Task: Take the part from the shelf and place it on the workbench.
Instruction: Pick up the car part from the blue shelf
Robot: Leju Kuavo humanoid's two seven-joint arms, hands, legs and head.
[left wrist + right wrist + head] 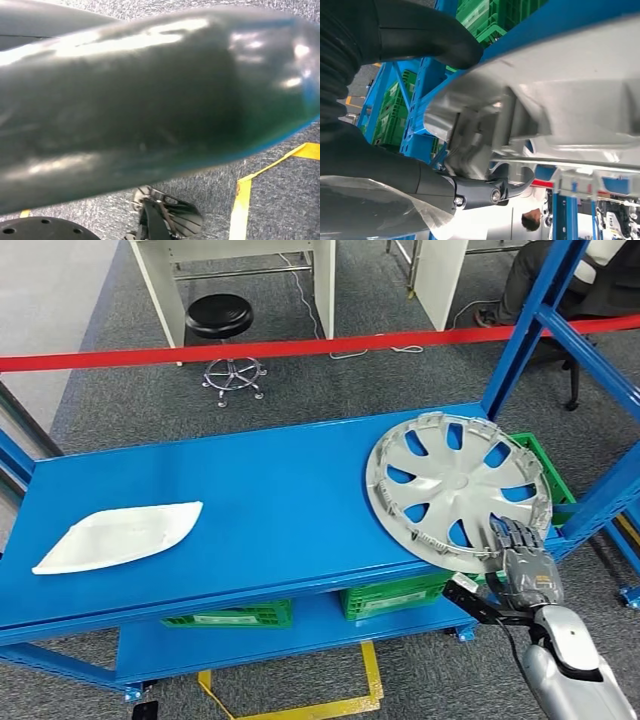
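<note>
Grey carpet floor (317,390) ran under a blue shelf (249,500), with a red tape (226,352) stretched across behind it. Right hand (528,562) came up from 5 o'clock at the shelf's near right corner, fingers (512,536) laid over the top of the hubcap (453,485) at its near rim. In the right wrist view the thumb (433,42) lay on one face of the hubcap (561,85) and darker fingers (482,192) on the other, so the hand pinched the rim between them. Silver, spoked hubcap lay at the shelf's right end, around 3 o'clock, its near rim reaching the front edge; whether the held side was lifted off the surface could not be told. Green crate (547,470) sat just behind the hubcap, partly hidden by it. Two more green crates (392,595) stood on the lower tier beneath. White panel (121,535) lay flat at the shelf's left end, about 9 o'clock, well apart from the hubcap. Black stool (220,318) stood beyond the tape at 11 o'clock, beside a white desk (234,270). Yellow floor tape (370,675) ran at 6 o'clock. Person (543,280) sat at 1 o'clock behind the blue upright (528,325). Left hand's state could not be told.
</note>
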